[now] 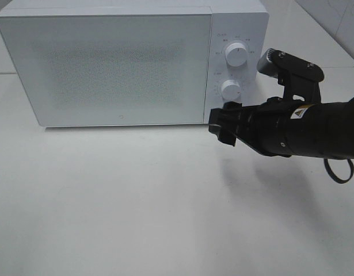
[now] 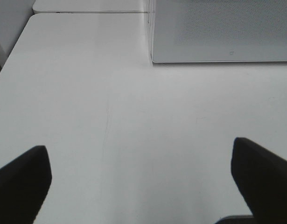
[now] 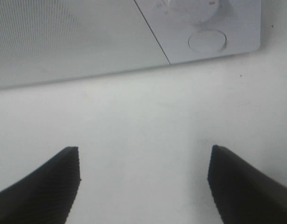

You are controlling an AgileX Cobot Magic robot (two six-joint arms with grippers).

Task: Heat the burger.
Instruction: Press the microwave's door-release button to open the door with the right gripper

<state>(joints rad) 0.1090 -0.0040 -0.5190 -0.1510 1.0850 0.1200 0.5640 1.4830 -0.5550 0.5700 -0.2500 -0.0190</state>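
The burger shows in no view. The white microwave (image 1: 119,63) stands at the back of the table with its door shut. My right gripper (image 1: 224,123) hovers just in front of the microwave's lower right corner, below the lower knob (image 1: 230,89). In the right wrist view the right gripper (image 3: 143,158) is open and empty, facing the round door button (image 3: 207,41). The left arm is outside the exterior view. In the left wrist view the left gripper (image 2: 141,154) is wide open and empty over bare table, with the microwave's front (image 2: 222,32) ahead.
The white table (image 1: 136,201) stretches in front of the microwave. An upper knob (image 1: 236,56) sits on the control panel. A black cable loop (image 1: 338,169) hangs under the right arm. The table's left edge (image 2: 12,51) appears in the left wrist view.
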